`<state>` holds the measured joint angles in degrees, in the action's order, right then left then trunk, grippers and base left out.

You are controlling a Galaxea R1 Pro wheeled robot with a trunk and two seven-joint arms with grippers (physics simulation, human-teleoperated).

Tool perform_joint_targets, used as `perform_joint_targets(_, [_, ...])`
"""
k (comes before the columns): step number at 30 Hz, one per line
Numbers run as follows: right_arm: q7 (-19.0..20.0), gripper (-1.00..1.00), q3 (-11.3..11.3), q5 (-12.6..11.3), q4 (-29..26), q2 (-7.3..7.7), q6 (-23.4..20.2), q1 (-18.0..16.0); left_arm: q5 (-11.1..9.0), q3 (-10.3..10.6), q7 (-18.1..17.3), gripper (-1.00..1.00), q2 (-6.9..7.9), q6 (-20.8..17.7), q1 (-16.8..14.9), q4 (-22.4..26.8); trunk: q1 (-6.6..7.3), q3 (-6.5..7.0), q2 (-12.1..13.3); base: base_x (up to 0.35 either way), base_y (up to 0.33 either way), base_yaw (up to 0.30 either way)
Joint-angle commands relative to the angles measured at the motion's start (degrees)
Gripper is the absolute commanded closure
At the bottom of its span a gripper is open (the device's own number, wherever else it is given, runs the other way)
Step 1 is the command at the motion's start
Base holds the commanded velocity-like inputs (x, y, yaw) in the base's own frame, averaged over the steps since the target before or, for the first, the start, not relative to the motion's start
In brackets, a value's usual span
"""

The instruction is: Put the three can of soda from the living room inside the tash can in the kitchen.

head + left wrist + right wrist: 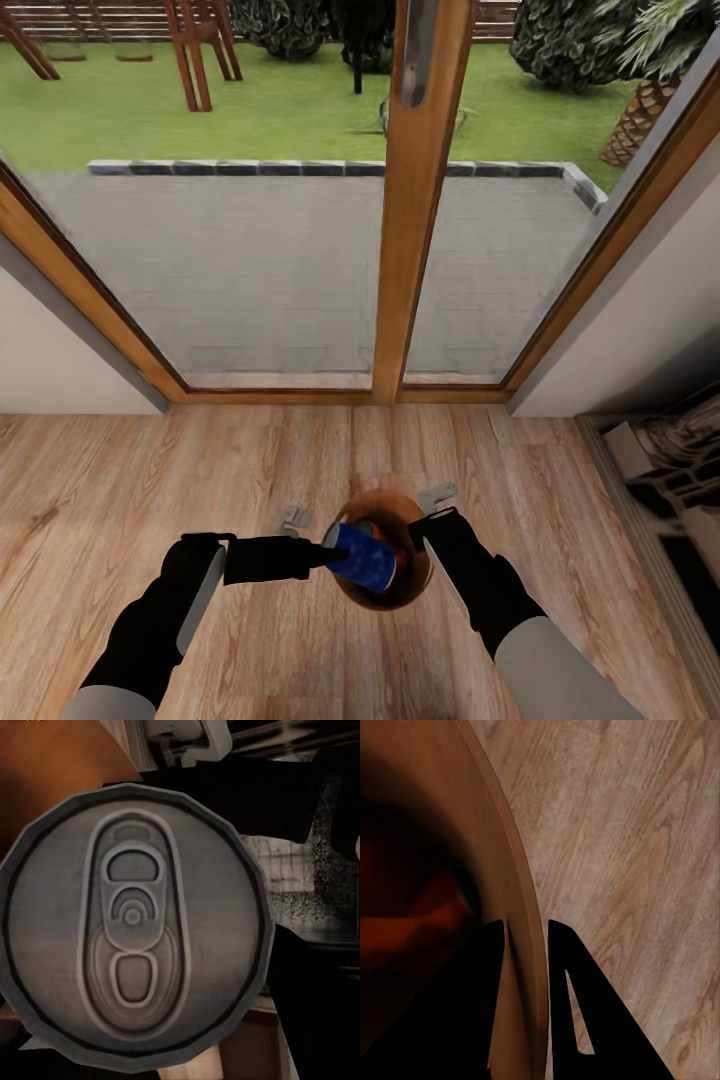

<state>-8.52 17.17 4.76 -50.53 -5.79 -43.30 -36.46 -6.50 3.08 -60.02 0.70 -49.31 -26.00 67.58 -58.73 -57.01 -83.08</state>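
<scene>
A soda can (363,556), blue-sided in the head view, lies tilted over the mouth of the trash can (385,498). My left gripper (332,552) is shut on its near end. In the left wrist view the can's grey metal top (135,922) with its pull tab faces the camera at close range. The small round bin stands on the wood floor, copper-brown inside. My right gripper (432,520) is shut on its rim (521,889), one finger inside and one outside (526,926). A reddish-orange shape (405,934) lies inside the bin, its form unclear.
Glass doors in a wooden frame (412,250) stand just ahead, with a paved patio and lawn beyond. White walls flank them on both sides. A dark unit (670,490) stands at the right edge. Light wood floor (150,480) spreads around the bin.
</scene>
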Motion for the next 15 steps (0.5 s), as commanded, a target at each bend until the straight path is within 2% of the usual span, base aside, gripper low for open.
perform_joint_targets(1, [0.0,1.0,0.0,-0.5,0.0,-0.01,0.1,0.0,0.0,0.0,1.1,1.0,-0.03,0.0,0.0,0.1,0.0,0.0,0.0,0.0,0.0,0.0])
perform_joint_targets(9, [0.0,1.0,0.0,-0.5,0.1,-0.01,0.1,0.0,0.0,0.0,3.2,1.0,-1.17,0.9,0.0,0.9,0.0,0.0,0.0,0.0,0.0,0.0])
perform_joint_targets(15, [0.0,1.0,0.0,-0.5,0.1,-0.01,0.1,0.0,0.0,0.3,6.5,1.0,-1.78,1.4,0.0,1.0,0.0,0.0,0.0,0.0,0.0,0.0])
